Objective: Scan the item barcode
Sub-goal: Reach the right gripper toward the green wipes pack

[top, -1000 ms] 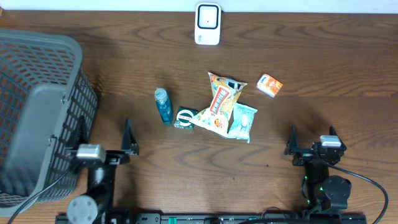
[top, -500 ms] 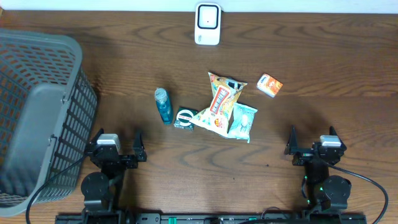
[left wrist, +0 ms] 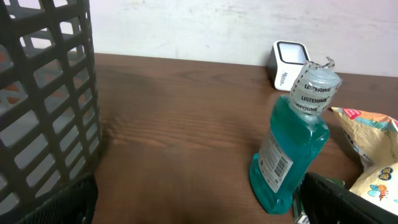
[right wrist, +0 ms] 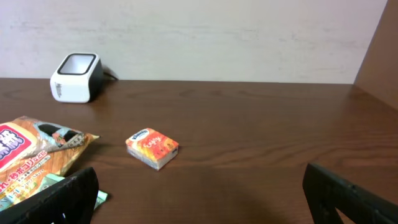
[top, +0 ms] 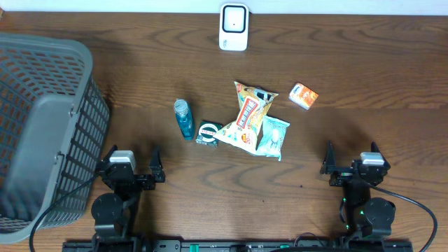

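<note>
Left fingers (top: 155,162) and right fingers (top: 328,159) are spread wide, holding nothing. Just ahead of the left pair is the mouthwash bottle (left wrist: 292,149), snack bags (top: 248,115) beside it. The white scanner (top: 233,26) is far beyond, across the counter (top: 364,63).

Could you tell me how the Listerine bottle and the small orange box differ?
The Listerine bottle is clear plastic holding blue-green liquid; the small orange box is opaque. The bottle is the longer. The bottle sits left of the snack bags, the box right. Both rest on the table.
</note>
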You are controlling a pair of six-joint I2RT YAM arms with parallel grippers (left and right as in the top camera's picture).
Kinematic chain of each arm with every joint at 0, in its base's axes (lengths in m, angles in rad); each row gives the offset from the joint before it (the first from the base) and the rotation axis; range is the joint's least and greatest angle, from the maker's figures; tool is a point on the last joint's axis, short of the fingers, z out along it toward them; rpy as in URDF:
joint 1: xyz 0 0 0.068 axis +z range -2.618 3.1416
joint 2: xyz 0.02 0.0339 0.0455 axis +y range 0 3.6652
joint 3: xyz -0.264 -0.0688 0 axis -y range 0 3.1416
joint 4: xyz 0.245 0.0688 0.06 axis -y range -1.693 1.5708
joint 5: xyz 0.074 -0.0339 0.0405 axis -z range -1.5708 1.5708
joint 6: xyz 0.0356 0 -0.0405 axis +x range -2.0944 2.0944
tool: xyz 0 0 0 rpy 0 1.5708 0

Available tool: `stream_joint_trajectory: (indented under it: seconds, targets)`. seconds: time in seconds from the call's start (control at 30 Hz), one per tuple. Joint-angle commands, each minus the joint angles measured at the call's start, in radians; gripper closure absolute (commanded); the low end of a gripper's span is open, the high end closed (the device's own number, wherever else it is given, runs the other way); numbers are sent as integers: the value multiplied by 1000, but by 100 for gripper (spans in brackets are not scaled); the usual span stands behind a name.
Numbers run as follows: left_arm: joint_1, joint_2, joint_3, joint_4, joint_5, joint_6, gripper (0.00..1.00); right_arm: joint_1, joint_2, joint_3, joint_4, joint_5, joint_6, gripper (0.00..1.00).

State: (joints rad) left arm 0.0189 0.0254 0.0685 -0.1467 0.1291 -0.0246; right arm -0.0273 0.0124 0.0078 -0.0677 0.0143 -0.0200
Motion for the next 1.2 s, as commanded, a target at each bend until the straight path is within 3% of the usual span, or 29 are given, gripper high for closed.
stream_joint_trajectory:
  seconds: [0.0,0.13,0.23,0.37,0.6,0.8,0.97,1.17]
  targets:
    - [5,5,-14,-31,13,13,0,14,-5,-2,-6,-6,-14,1]
    - [5,5,-14,-31,13,13,0,14,-3,-2,-8,-45,91,1]
    - [5,5,-14,-31,13,13,0,14,1,-2,14,-125,375,1]
    - [5,5,-14,-31,13,13,0,14,1,-2,17,-316,596,1]
    - [5,5,-14,-31,13,13,0,14,1,-2,76,-508,786,1]
    - [5,5,-14,-31,13,13,0,16,1,0,226,-643,779,1]
    - [5,5,-14,-31,13,13,0,24,32,65,151,-629,689,1]
    - [5,5,-14,-31,13,13,0,82,237,284,-39,-491,514,1]
